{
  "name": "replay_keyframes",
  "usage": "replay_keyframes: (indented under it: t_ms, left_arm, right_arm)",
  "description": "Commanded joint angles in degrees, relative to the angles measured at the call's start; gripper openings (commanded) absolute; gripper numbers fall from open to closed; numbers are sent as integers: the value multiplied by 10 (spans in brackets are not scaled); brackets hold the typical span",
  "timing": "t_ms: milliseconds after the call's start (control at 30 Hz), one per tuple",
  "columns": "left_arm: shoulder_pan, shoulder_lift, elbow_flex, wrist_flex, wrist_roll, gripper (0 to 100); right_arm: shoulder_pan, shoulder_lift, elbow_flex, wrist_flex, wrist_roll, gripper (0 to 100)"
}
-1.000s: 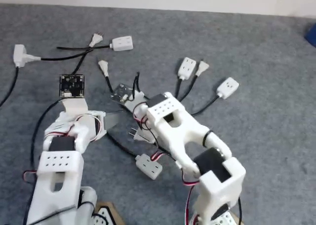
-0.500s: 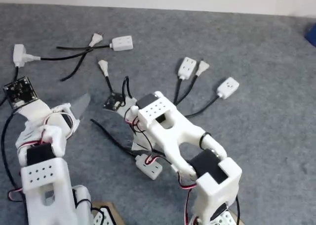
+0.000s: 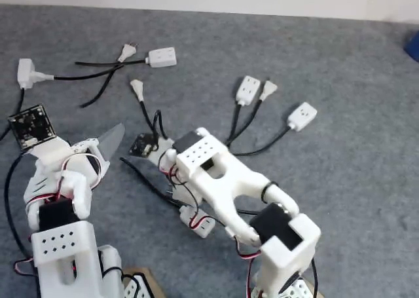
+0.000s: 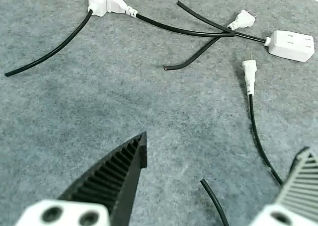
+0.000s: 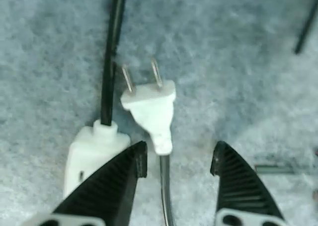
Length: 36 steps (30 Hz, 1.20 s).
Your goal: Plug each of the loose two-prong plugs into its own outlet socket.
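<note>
1. My right fingers [image 5: 180, 149] are standing spread, one on each side of the tail of the near plug [image 5: 149, 104], and are pinching nothing.
2. The near plug is lying flat on the grey desk [image 5: 238, 47], its two prongs pointing away from my wrist and its cord running back between the fingers.
3. The near socket [image 5: 92, 149] is lying just beside that plug, its own black cord leading off past the prongs.
4. My left fingers [image 4: 223, 144] are hanging wide apart above the desk, holding nothing.
5. The middle plug [image 4: 248, 69] is lying ahead of them, loose, its cord trailing back toward one fingertip.
6. The far plug [image 4: 242, 20] is resting just beside the far socket [image 4: 290, 38] and is not inserted.
7. The corner socket [image 4: 102, 0] is sitting with a plug seemingly seated in it.
8. Beyond my right arm, the outer plug [image 3: 268, 87] is lying just beside the twin socket [image 3: 247, 90], with the end socket [image 3: 302, 116] lying nearby.
</note>
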Motion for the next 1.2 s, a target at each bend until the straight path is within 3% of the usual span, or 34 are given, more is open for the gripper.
replay_keyframes:
  t_ms: [0,167,333,467,733,900,1167]
  left_arm:
    - [6,-10,-4,4,-4,432]
    - [6,-10,-4,4,-4,432]
    - [6,-10,-4,4,-4,432]
    - [6,-10,-3,3,-4,432]
    - [41,-10,-5,7,-31,432]
    - [66,-9,-44,84,-39,432]
    - [124,-9,-120,217,-63,434]
  right_arm:
    - [-13,11,-1,-12,-2,213]
    - [-13,32,-6,-13,-1,207]
    - [-13,46,-3,-12,41,0]
    - [-12,59,-2,-3,57,6]
    - [-12,-63,-102,231,60,6]
    - [-10,-208,-102,317,104,6]
    - [-14,-362,75,238,111,8]
